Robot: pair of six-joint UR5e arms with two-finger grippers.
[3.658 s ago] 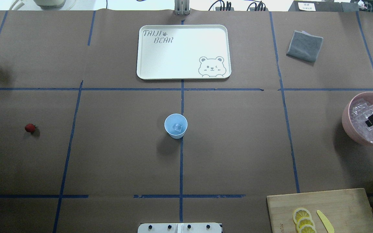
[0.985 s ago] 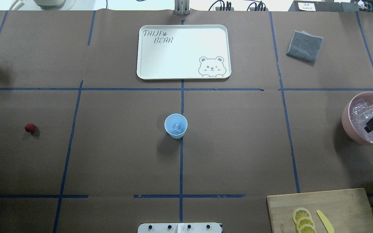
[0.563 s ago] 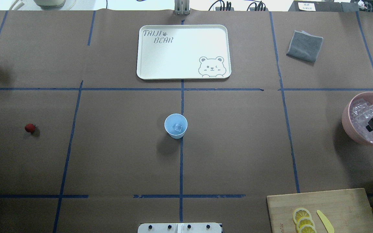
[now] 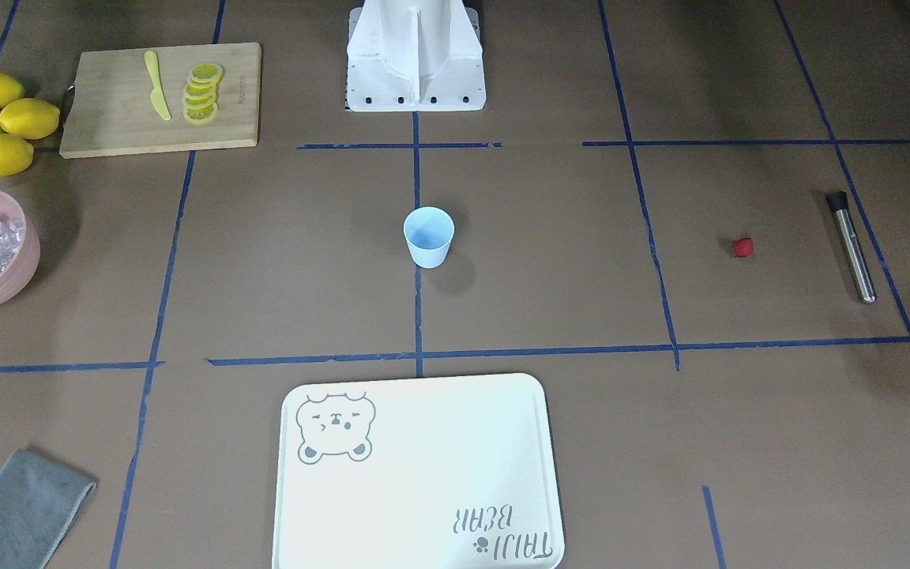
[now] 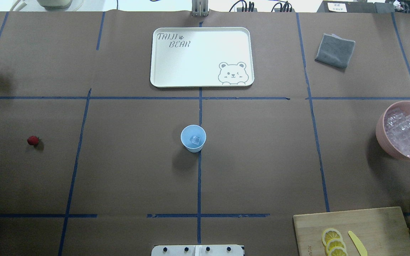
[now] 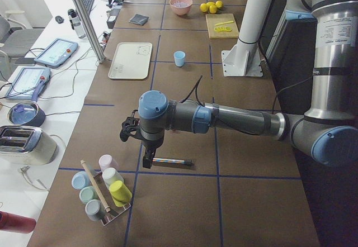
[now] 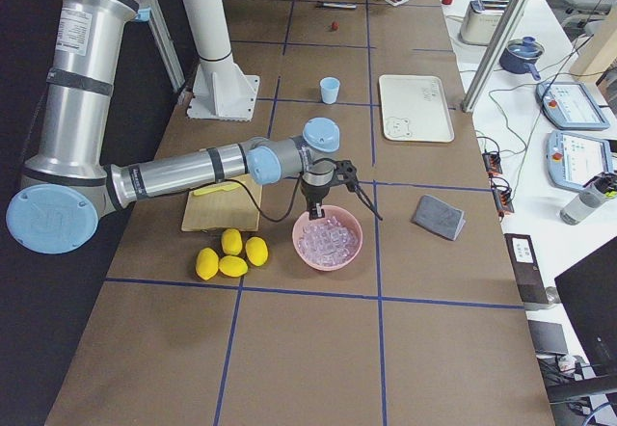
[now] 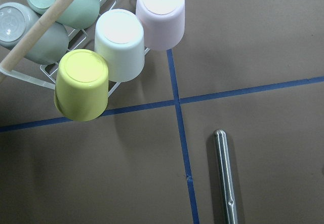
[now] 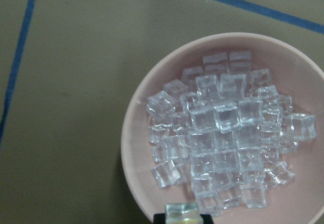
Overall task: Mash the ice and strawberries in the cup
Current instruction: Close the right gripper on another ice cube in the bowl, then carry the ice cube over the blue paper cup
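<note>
We're pinching an ice cube (image 9: 182,209) in right gripper (image 9: 183,215) above pink bowl (image 9: 132,133); cup (image 5: 193,146) is holding one cube (image 5: 195,139); strawberry (image 5: 32,140) + mashing pending; left gripper (image 6: 146,159): empty; open or closed, can't tell.

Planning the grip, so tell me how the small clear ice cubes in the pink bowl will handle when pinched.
The small clear ice cubes look glossy, so probably slippery when pinched. Flat faces suggest they won't roll. Heaped loosely in the pink bowl, neighbours may shift.
</note>
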